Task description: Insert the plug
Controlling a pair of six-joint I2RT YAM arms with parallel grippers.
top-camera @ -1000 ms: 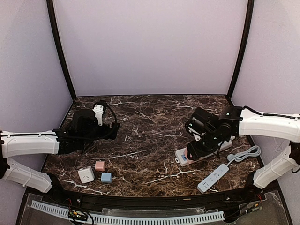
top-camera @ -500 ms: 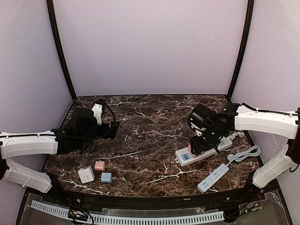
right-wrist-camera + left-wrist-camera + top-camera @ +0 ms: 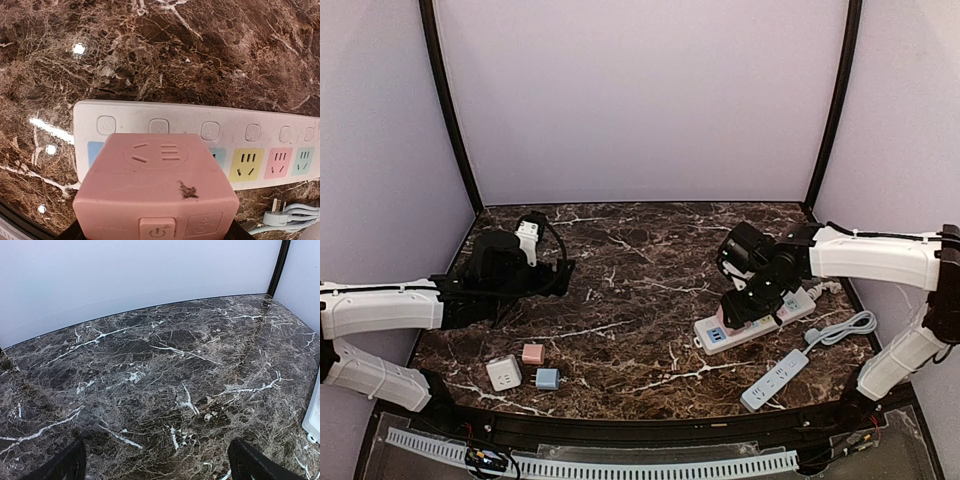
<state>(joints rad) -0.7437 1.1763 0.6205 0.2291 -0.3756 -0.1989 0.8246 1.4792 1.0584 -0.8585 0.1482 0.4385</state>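
My right gripper [image 3: 752, 302] is shut on a pink cube plug [image 3: 157, 185], whose socket face and switch face the wrist camera. The plug hangs over the left part of a white power strip [image 3: 260, 135] with coloured sockets and hides the sockets there. I cannot tell whether it touches the strip. In the top view the strip [image 3: 718, 336] lies slanted at the right of the table, its blue end socket showing. My left gripper [image 3: 558, 274] hovers open over bare marble at the left, nothing between its fingers [image 3: 75, 462].
A second white power strip [image 3: 775, 378] with a grey-white cable [image 3: 840, 330] lies near the front right. Three small cubes sit front left: white [image 3: 504, 372], pink [image 3: 533, 353], blue [image 3: 548, 378]. A white wall plug [image 3: 275, 217] lies beside the strip.
The right gripper has carried the pink plug slightly back and down over the strip. The left arm has not moved.
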